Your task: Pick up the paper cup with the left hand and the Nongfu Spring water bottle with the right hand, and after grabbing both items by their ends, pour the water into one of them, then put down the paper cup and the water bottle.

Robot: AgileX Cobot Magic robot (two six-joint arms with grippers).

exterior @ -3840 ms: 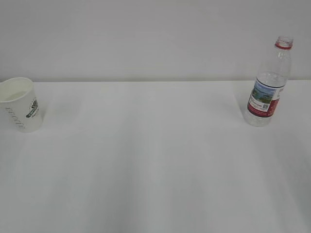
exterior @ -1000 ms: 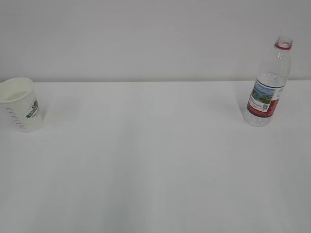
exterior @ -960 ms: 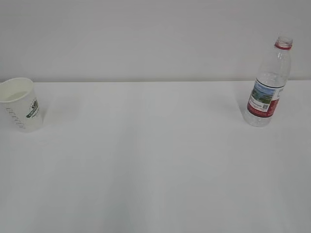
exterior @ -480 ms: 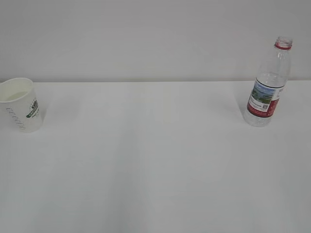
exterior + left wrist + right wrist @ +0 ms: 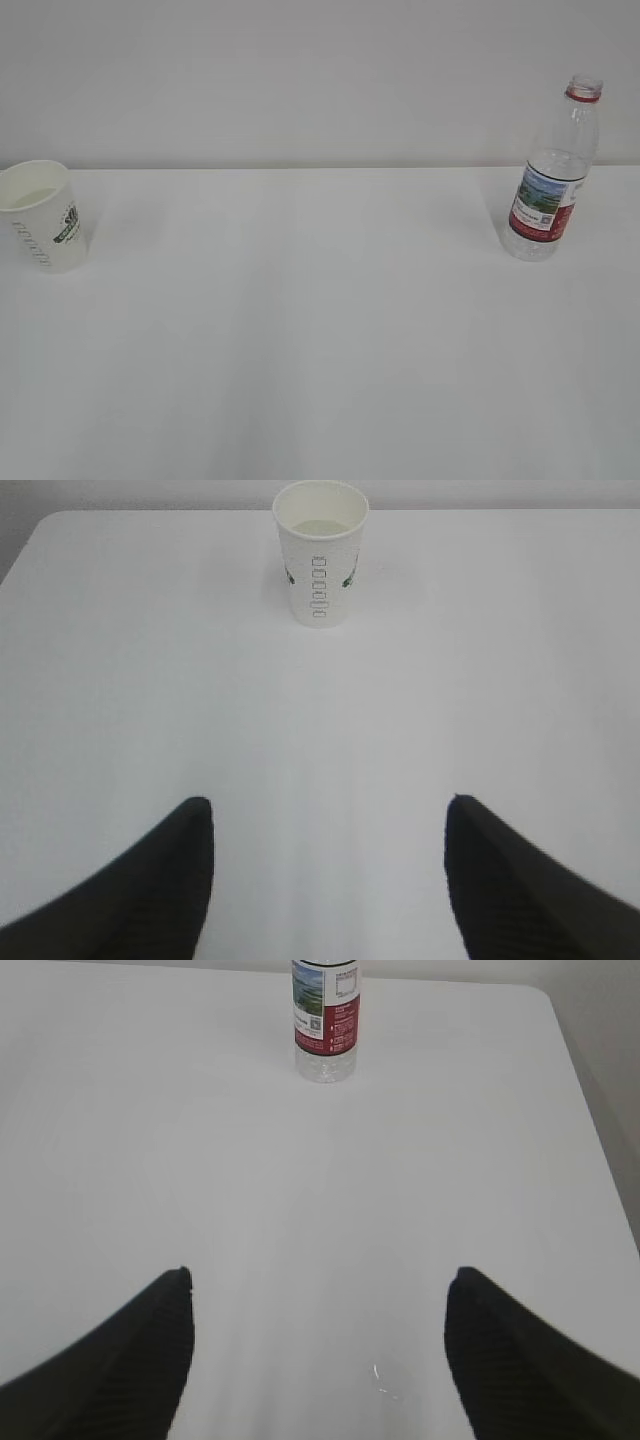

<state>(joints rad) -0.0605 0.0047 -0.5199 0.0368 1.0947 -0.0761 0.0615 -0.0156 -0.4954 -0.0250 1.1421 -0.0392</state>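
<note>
Paper cup (image 5: pixel 42 215): small, white, tapered, dark green logo and grey lettering on side; upright near table's far left edge, a little liquid inside. Water bottle (image 5: pixel 553 175): clear ribbed plastic, red neck ring, uncapped, red label with landscape; upright near far right edge, well apart from cup.

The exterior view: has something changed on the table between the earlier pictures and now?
Almost nothing. The paper cup stands upright at the far left, perhaps shifted very slightly. The water bottle stands upright at the right, uncapped, where it was. Nothing was taken hold of or let go. In the wrist views the left gripper and right gripper are open and well short of both.
</note>
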